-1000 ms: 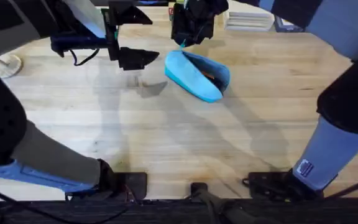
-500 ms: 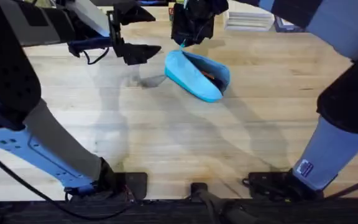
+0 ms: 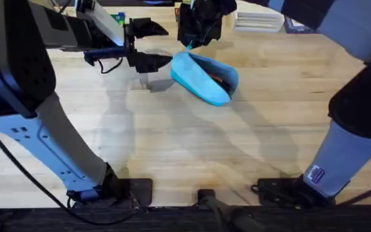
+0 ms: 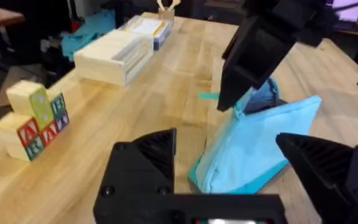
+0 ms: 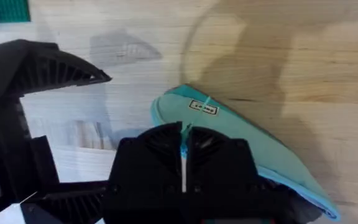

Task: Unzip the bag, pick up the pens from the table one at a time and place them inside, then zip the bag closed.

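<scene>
The bag lies on the desk, toward its far side, with its mouth gaping and something orange and dark showing inside. The right gripper hangs over the bag's far end, its jaws clenched on the small teal zipper pull, which runs as a thin strip between them in the right wrist view. The left gripper sits just beside the bag's far-left end, jaws released and spread wide, one either side of the fabric edge in the left wrist view, not yet touching it as far as I can tell.

The risk is in the closing pull. If the right arm draws the slider before the left jaws pinch the fabric, the whole soft pouch will probably slide or lift along with it instead of zipping. A thin pull tab can also slip from the grip. If the left jaws close too deep, they may block the slider's path or catch the contents.
</scene>
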{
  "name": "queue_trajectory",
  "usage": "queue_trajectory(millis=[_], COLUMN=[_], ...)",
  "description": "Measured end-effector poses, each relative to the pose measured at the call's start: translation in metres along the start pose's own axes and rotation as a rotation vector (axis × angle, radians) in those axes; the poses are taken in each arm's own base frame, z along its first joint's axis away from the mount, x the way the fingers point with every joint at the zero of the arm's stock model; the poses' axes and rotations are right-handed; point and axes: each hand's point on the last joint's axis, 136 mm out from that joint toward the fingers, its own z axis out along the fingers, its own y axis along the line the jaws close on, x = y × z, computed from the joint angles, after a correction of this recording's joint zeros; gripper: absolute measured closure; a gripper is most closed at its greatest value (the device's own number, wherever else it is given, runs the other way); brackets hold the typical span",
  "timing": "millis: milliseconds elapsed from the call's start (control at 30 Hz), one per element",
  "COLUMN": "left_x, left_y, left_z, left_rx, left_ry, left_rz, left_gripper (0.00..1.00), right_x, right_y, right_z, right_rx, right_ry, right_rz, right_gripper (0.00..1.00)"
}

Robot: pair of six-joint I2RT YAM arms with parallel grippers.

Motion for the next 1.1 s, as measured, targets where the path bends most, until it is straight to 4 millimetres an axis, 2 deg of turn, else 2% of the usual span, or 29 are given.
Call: queue_trajectory(millis=[300, 533, 1100], left_x=[0.026, 0.037, 0.053], left_y=[-0.005, -0.007, -0.011], left_z=[0.019, 0.029, 0.034], left_rx=[0.04, 0.037, 0.023], left_ry=[0.026, 0.09, 0.175], left_rz=[-0.072, -0.08, -0.147], left_gripper=[0.009, 0.01, 0.01], right_x=[0.0, 0.0, 0.0], right_y=[0.0, 0.0, 0.0], right_z=[0.0, 0.0, 0.0], right_rx=[0.0, 0.0, 0.0], right_ry=[0.0, 0.0, 0.0], right_rz=[0.0, -0.003, -0.003], right_gripper=[0.969, 0.969, 0.969])
